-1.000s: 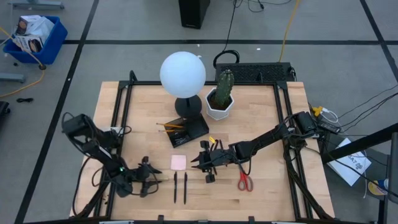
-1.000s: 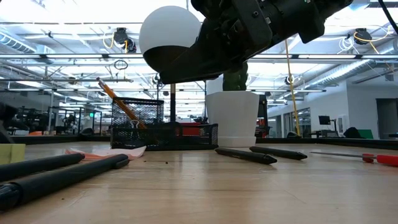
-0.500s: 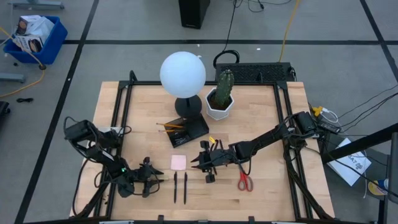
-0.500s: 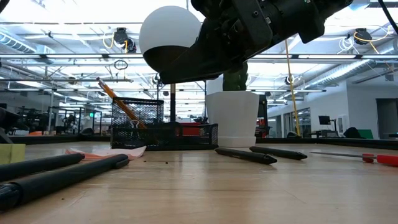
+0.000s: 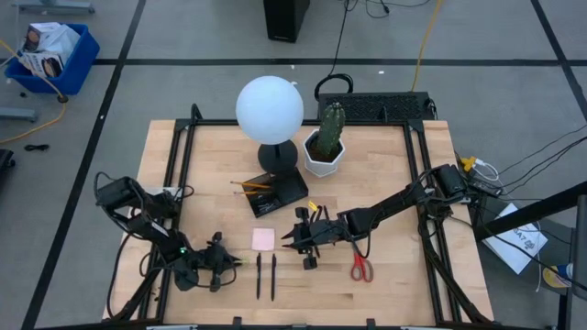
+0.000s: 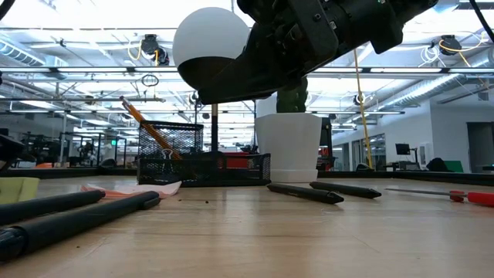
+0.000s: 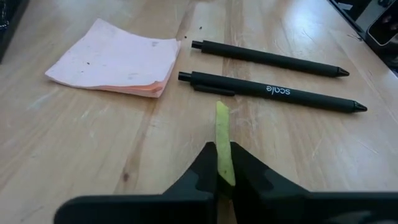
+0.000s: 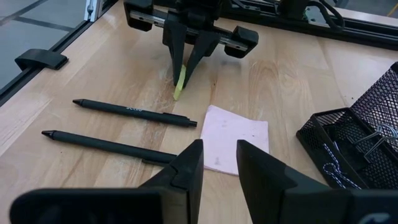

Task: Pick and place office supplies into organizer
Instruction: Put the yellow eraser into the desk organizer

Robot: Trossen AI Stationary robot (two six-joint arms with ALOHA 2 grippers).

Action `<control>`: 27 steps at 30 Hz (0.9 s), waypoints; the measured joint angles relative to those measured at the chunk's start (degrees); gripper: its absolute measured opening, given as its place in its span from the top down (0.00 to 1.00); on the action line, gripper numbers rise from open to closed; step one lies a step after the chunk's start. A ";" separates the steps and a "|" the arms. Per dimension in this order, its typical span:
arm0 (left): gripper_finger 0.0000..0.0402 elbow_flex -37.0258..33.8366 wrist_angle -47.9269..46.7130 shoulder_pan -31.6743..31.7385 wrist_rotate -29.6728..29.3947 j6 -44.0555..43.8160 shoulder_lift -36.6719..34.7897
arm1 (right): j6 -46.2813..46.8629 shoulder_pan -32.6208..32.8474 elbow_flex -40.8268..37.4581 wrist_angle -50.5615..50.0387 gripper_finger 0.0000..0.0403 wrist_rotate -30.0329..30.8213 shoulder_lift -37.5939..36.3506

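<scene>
My left gripper (image 7: 224, 169) is low over the table's near left (image 5: 229, 264) and is shut on a thin yellow-green flat piece (image 7: 222, 140). Just ahead of it lie two black pens (image 7: 267, 90), side by side on the wood. The pink sticky-note pad (image 5: 264, 238) lies flat beyond them. My right gripper (image 8: 219, 168) hovers open above the table's middle (image 5: 303, 240) with nothing between its fingers. The black mesh organizer (image 5: 278, 192) stands in front of the lamp with orange pencils in it. Red-handled scissors (image 5: 361, 268) lie to the right. My left gripper pinches the yellow-green piece by its near end (image 7: 224, 177), one finger on each flat face. The fingers (image 8: 198, 56) slant down toward the table's right. The piece stands on edge and sticks out ahead of them, its free end (image 8: 178, 92) down at the wood.
A lamp with a white globe (image 5: 270, 108) and a white cactus pot (image 5: 325, 154) stand behind the organizer. A small yellow bit (image 5: 312, 206) lies near my right arm. Black frame rails (image 5: 174, 174) run along the table's sides.
My left gripper has shut on the yellow-green piece. In the low view the piece's top edge, level before, is still about level. My right arm has kept still.
</scene>
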 joint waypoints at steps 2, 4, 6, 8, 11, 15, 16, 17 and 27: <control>0.95 0.00 -0.14 0.16 -0.03 0.02 -0.19 | -0.02 0.00 0.00 0.00 0.78 0.00 0.00; 0.93 0.00 -0.19 0.58 0.09 0.03 -0.56 | -0.02 0.00 0.00 0.00 0.78 0.00 0.00; 0.89 -0.04 -0.51 1.09 0.12 0.29 -1.14 | -0.04 0.01 0.00 0.00 0.78 0.00 0.00; 0.86 -0.13 -0.60 1.61 -1.83 1.18 -1.87 | -0.05 0.00 0.00 0.00 0.78 0.00 0.00; 0.88 -0.12 0.20 2.33 -5.73 3.90 -3.62 | -0.06 0.00 0.00 0.00 0.78 0.00 0.00; 0.96 -0.11 0.32 3.52 -10.61 7.69 -5.70 | 0.00 0.00 0.00 0.00 0.78 -0.02 0.00; 0.96 -0.11 0.31 3.83 -10.78 8.87 -6.17 | 0.00 0.00 0.00 0.00 0.78 -0.02 0.00; 0.96 -0.11 0.26 4.10 -10.75 9.71 -6.63 | 0.00 0.00 0.00 0.00 0.78 -0.02 0.00; 0.96 -0.11 0.39 8.10 -12.81 15.50 -9.82 | 0.04 0.01 0.00 -0.01 0.78 -0.02 0.00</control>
